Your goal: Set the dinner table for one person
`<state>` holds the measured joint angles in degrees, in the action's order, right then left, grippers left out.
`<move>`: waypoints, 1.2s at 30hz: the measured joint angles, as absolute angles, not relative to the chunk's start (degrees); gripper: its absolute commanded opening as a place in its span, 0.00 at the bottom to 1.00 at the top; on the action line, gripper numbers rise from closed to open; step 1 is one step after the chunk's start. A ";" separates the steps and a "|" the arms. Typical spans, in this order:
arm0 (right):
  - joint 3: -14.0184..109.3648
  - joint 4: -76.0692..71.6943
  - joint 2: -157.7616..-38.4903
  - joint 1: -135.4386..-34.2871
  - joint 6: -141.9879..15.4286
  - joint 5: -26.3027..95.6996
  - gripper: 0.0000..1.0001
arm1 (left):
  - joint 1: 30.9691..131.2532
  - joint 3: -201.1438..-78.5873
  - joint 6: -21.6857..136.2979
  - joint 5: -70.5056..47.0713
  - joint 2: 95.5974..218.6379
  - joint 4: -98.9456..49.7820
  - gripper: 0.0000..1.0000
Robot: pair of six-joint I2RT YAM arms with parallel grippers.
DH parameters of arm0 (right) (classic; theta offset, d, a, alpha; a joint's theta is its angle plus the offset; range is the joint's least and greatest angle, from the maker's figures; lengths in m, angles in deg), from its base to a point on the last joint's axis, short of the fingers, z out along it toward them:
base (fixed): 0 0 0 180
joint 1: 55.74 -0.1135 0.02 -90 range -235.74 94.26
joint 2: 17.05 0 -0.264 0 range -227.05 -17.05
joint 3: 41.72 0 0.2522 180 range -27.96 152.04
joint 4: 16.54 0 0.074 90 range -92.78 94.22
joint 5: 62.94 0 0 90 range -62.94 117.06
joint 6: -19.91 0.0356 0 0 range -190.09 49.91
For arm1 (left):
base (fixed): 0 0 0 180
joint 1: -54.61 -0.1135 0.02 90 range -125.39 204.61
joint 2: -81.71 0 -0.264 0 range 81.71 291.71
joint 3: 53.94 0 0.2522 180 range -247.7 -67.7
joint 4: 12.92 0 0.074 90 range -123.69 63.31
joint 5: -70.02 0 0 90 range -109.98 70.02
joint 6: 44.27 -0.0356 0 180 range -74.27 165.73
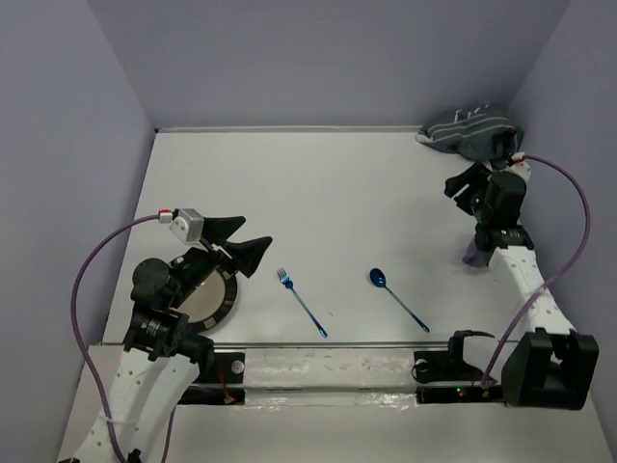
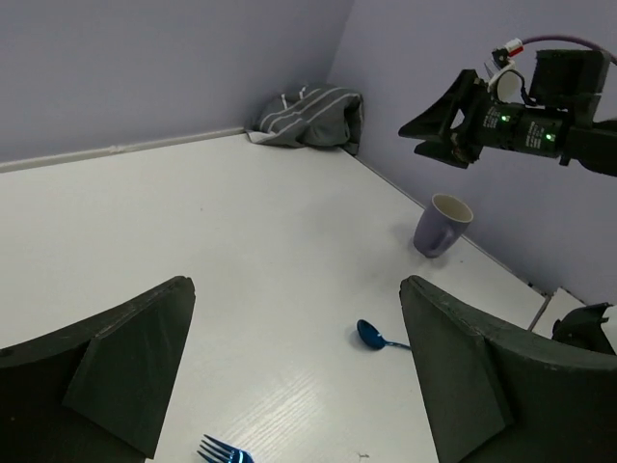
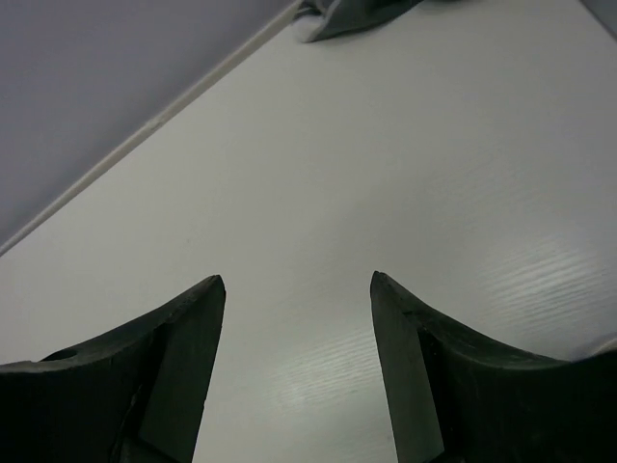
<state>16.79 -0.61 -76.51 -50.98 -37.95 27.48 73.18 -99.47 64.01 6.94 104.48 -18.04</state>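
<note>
jaws on the right claw [image 3: 296, 280] stand spread with nothing between them, only white board showing in the gap. straight ahead of its tips, up against the far wall, lies the placemat [image 1: 468, 130], a crumpled grey heap with pale stripes in the far right corner of the dinner table [image 1: 337, 183]. that is the relation i judge the coming move to hang on: the cloth is just beyond this claw and well apart from the other one, so the right arm is plainly the nearer. bunched as it is, the cloth offers no clear long axis to line up with (a pinch on any raised fold would likely do). under the right forearm, a purple mug [image 2: 442, 227] stands upright near the right edge.

the left claw [image 1: 253, 233] is spread wide and empty too, hanging over the near left part of the table, with a dark-rimmed plate [image 1: 207, 304] under its arm. between the two arms a blue fork [image 1: 301, 301] and a blue spoon [image 1: 397, 297] lie apart and roughly parallel, heads toward the far left, handles toward the near right. the table itself runs beneath both claws, from the arm bases out to the far wall.
</note>
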 measured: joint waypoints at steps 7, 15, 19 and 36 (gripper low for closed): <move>30.87 -3.49 -97.53 -52.93 -41.17 14.24 0.68 | 75.65 -100.38 62.59 3.51 103.40 -20.23 0.99; 49.58 -4.94 -117.86 -53.19 -46.74 5.69 0.68 | 77.77 -100.47 62.28 0.60 104.08 -21.43 0.99; 58.01 -5.44 -126.60 -53.15 -48.40 3.09 0.69 | 77.81 -101.30 62.13 -3.14 105.85 -23.31 0.99; 87.35 -4.70 -153.57 -48.29 -54.02 -2.77 0.81 | 75.98 -101.50 61.43 -5.65 112.48 -24.40 0.98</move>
<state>87.35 -4.70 -153.57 -48.29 -54.02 -2.77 75.98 -101.50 61.43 -5.65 112.48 -24.40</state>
